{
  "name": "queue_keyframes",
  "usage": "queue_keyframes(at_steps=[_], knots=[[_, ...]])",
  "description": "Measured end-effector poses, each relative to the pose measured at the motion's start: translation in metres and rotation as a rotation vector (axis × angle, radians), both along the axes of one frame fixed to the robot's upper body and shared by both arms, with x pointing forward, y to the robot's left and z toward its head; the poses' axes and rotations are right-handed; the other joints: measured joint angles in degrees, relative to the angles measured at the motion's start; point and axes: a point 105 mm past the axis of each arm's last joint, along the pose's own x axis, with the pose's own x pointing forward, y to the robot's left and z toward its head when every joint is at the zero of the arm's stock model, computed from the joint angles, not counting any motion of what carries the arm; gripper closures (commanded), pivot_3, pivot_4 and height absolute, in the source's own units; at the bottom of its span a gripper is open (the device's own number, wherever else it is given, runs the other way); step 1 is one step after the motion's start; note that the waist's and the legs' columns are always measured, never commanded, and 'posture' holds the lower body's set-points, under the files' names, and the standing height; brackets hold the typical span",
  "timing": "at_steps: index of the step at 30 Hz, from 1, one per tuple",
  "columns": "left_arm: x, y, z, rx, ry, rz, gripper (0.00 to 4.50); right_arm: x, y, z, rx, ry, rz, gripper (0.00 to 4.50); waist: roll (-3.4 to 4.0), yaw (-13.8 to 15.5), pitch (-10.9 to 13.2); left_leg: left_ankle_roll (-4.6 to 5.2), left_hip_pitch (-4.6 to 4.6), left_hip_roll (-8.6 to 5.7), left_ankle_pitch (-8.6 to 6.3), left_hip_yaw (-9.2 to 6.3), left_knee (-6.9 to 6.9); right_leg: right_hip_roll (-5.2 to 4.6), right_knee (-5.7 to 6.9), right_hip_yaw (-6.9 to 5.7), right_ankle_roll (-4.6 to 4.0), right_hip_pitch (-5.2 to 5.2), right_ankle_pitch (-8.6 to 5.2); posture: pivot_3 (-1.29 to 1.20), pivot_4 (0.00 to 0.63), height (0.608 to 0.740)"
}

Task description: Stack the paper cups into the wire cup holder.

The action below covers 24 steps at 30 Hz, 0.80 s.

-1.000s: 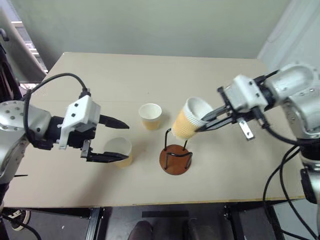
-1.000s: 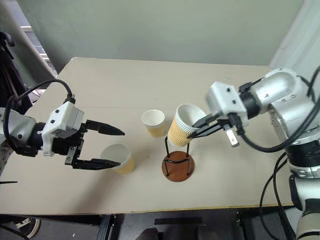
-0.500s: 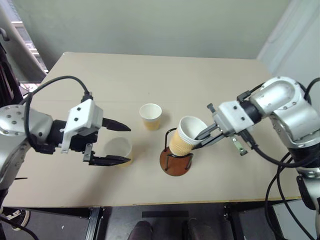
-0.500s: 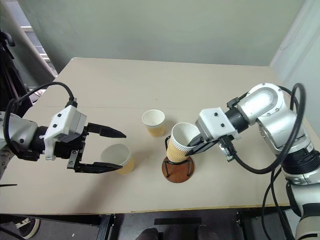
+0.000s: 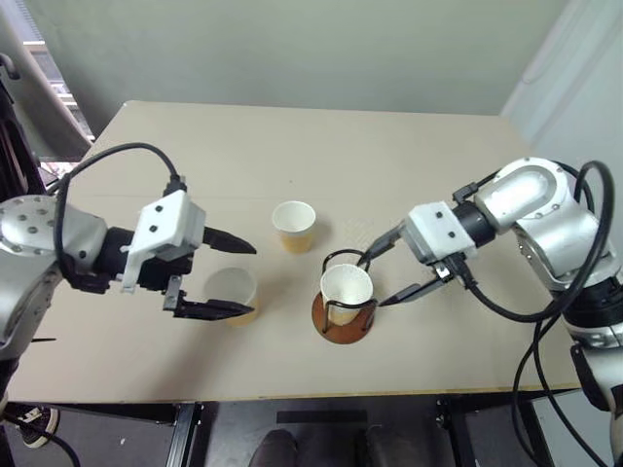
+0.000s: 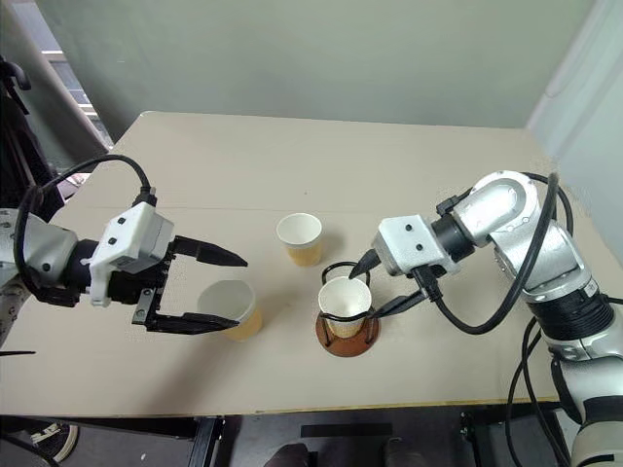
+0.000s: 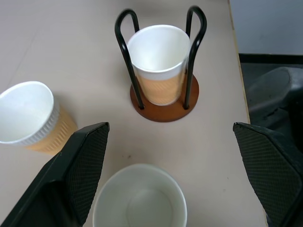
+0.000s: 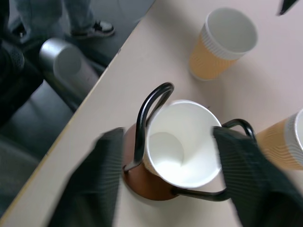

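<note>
- Left eye view: the first cup (image 5: pixel 346 290) sits upright in the cup holder (image 5: pixel 344 313), between the black wire loops on the brown base, at the near middle of the table (image 5: pixel 419 156).
- The right gripper (image 5: pixel 386 270) has its fingers spread, one on each side of the cup's rim, and in the right wrist view neither finger presses on the paper. I judge the cup to be let go and resting on its own.
- Draw that gripper back along the line of its fingers, or lift it clear, rather than sweep it sideways; one finger lies close by a wire loop, and a knock there could tip the light holder.
- The left gripper (image 5: pixel 227 275) hangs wide open just over the second cup (image 5: pixel 232 293), which stands upright near the front edge, left of the holder. The left wrist view looks straight into that cup between the open fingers.
- Take this cup by its wall just under the rolled rim, with a light squeeze, since the paper would probably buckle under more.
- Bring it over the holder upright and centred, then lower it between the loops so it nests in the seated cup.
- The third cup (image 5: pixel 293 226) stands upright further back, apart from the others.
</note>
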Motion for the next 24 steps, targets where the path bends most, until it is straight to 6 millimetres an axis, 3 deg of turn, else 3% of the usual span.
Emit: queue_keyframes(at_steps=[1,4,9,16,21,24], knots=[[-0.001,0.002,-0.001,0.015,0.005,0.0,0.0,0.002,-0.005,0.007,0.042,0.024,-0.037,0.02,0.0,0.03,0.0,0.0,-0.02,0.0,0.0,0.0,0.0,0.0,-0.03,0.01,0.0,0.0,0.0,0.0,0.15,0.74],[-0.002,0.012,-0.01,0.096,0.02,0.019,0.0,0.01,-0.045,0.03,0.225,0.123,-0.22,0.02,-0.01,0.73,0.0,-0.01,0.0,0.01,0.0,-0.05,-0.05,-0.04,-0.13,0.01,-0.02,0.06,-0.01,0.0,0.15,0.74],[0.0,0.019,-0.025,0.162,0.047,0.021,0.0,-0.004,-0.085,0.037,0.414,0.288,-0.315,0.02,0.05,1.16,0.03,-0.03,0.03,-0.05,0.01,0.06,-0.08,-0.03,-0.09,0.04,-0.06,0.02,-0.04,0.0,0.15,0.74],[0.005,0.025,-0.058,0.304,0.083,-0.013,0.0,-0.041,-0.076,0.075,0.596,0.265,-0.257,0.02,0.09,0.03,0.01,-0.03,0.14,-0.02,0.01,0.4,-0.07,0.07,0.02,0.03,-0.12,0.01,-0.07,0.0,0.15,0.74],[0.012,0.028,-0.071,0.389,0.062,-0.024,0.0,-0.043,-0.071,0.069,0.596,0.267,-0.302,0.02,0.08,-0.04,0.0,0.04,0.11,-0.02,-0.03,0.07,-0.06,-0.02,0.03,0.04,-0.12,-0.01,-0.07,0.0,0.15,0.74],[0.017,0.032,-0.079,0.441,0.049,-0.019,0.59,-0.04,-0.073,0.067,0.589,0.248,-0.339,0.0,0.08,-0.04,0.0,0.07,0.09,-0.02,-0.05,0.01,-0.06,-0.03,0.04,0.01,-0.12,-0.01,-0.07,0.0,0.15,0.74]])
